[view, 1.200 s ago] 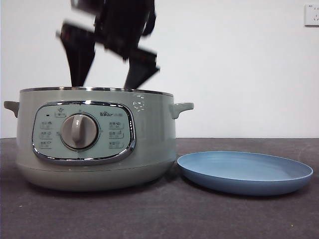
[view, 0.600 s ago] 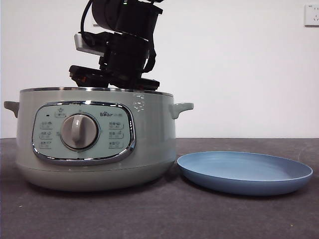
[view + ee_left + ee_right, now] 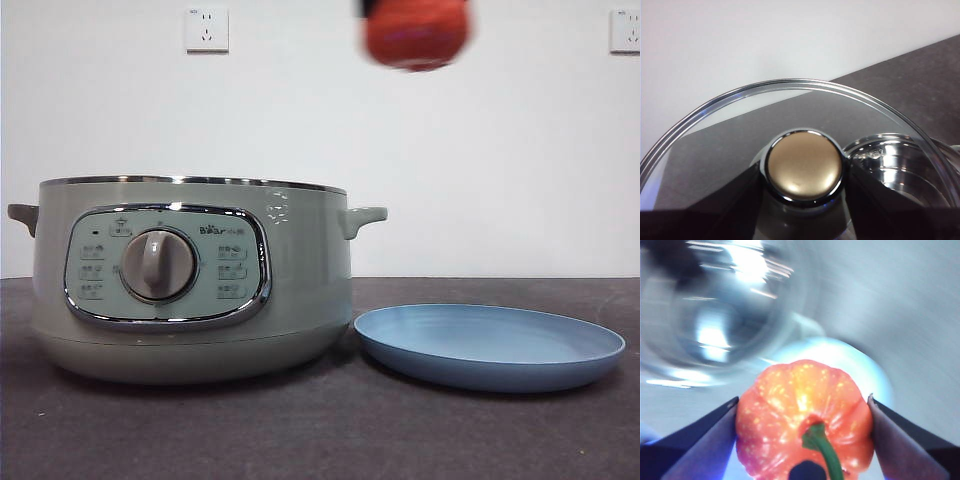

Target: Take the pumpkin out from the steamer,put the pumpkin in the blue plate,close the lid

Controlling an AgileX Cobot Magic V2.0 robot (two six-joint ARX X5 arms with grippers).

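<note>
The steamer (image 3: 190,275) stands open at the left of the table, and its steel inside shows blurred in the right wrist view (image 3: 715,315). The blue plate (image 3: 490,345) lies to its right. My right gripper (image 3: 802,440) is shut on the orange pumpkin (image 3: 805,415), which is held high at the top of the front view (image 3: 417,35), above the left part of the plate. My left gripper (image 3: 802,172) is shut on the knob (image 3: 804,166) of the glass lid (image 3: 715,135) and holds it off to the side of the pot.
Two wall sockets (image 3: 206,28) sit on the white wall behind. The dark table (image 3: 400,430) runs in front of the pot and the plate. The blue plate also shows blurred beneath the pumpkin in the right wrist view (image 3: 865,360).
My right gripper, which had reached down into the pot, has risen up and to the right with the pumpkin in it. The pot and plate stay put.
</note>
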